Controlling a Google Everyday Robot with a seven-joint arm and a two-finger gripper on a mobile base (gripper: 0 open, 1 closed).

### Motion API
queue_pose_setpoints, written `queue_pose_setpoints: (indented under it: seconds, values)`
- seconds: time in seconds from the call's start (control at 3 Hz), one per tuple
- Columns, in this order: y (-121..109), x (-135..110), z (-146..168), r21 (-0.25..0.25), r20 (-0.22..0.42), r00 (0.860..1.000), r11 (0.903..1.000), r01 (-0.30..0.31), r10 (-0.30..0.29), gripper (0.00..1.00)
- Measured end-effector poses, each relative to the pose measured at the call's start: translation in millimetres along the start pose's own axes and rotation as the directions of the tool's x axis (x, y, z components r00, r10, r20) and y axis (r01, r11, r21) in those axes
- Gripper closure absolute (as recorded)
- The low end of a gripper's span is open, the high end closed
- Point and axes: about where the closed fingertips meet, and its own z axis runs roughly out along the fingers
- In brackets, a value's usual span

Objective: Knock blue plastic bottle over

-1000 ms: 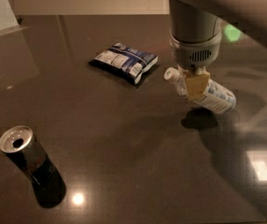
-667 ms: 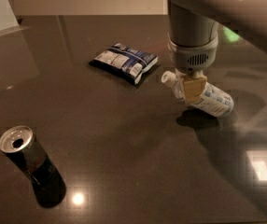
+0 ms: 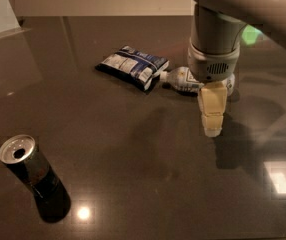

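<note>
The blue plastic bottle lies on its side on the dark table, its white cap pointing left and touching or nearly touching the snack bag. Its right part is hidden behind my arm. My gripper hangs tip-down in front of the bottle, a little to its right and nearer the camera, apart from it. It holds nothing that I can see.
A blue-and-white snack bag lies just left of the bottle. A dark metal can, open on top, stands at the front left. A pale wall edge shows at the far left. Bright light reflections sit at the front right.
The gripper has opened fully. The bottle now lies flat with its cap by the snack bag.
</note>
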Motion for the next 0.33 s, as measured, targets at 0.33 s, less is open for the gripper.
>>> queue_pose_setpoints:
  seconds: [0.33]
  values:
    - [0.0, 0.0, 0.0, 0.0, 0.0, 1.0, 1.0, 0.0, 0.0, 0.0]
